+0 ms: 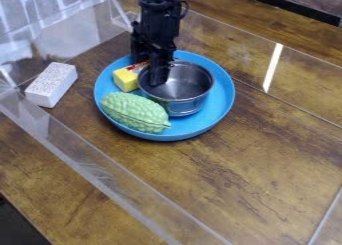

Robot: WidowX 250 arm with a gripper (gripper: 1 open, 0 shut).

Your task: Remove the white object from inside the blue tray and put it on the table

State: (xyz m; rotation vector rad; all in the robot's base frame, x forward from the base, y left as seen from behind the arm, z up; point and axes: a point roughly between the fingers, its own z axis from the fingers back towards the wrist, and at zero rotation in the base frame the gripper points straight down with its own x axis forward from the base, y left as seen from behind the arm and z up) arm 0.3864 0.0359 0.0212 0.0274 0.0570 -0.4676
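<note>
The gripper point(156, 69) has its fingers apart at the metal pot point(177, 89) in the blue tray point(214, 119); whether they pinch anything is unclear. The white block point(52, 84) lies outside the tray on the brown table point(247, 179), well apart from the fingers, toward the view's left.

A: What's placed in the tray point(214, 117)?
B: Pot point(177, 89) seated inside; gourd point(135, 112) laid in front of it, to the left. Block point(127, 79) set at pot's left, behind gourd.
A: Outside?
B: Box point(51, 84) placed on table point(247, 179), left of tray.
</note>
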